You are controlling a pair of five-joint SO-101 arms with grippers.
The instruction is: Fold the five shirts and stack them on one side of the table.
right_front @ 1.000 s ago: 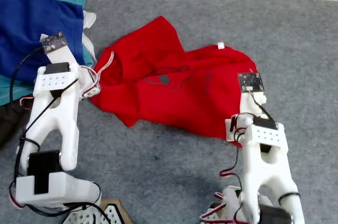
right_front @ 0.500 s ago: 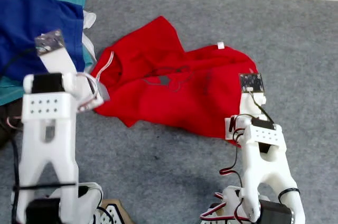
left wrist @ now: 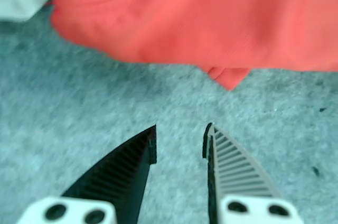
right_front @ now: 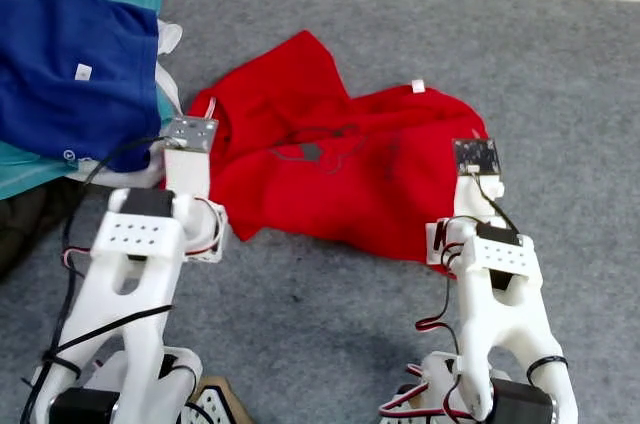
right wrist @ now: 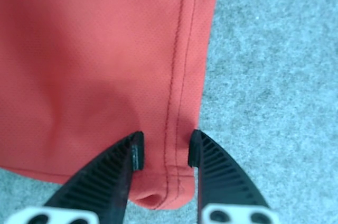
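I swung the left gripper (left wrist: 179, 134) off the blue shirt (right_front: 80, 64) to the red shirt (right_front: 330, 164)'s 8 o'clock hem, jaws open and empty. Right gripper (right wrist: 165, 147) jaws straddle the 4 o'clock hem, not closed; paired grasp likely next.

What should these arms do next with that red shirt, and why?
Probably close the right gripper: it sits open astride the red shirt's hem near a corner. The left gripper hangs open over bare table, short of the shirt.

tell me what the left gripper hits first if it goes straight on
Likely the grey table surface, just short of the near edge of the red shirt. The open left gripper points at that edge, but depth is unclear, so it may reach the shirt first.
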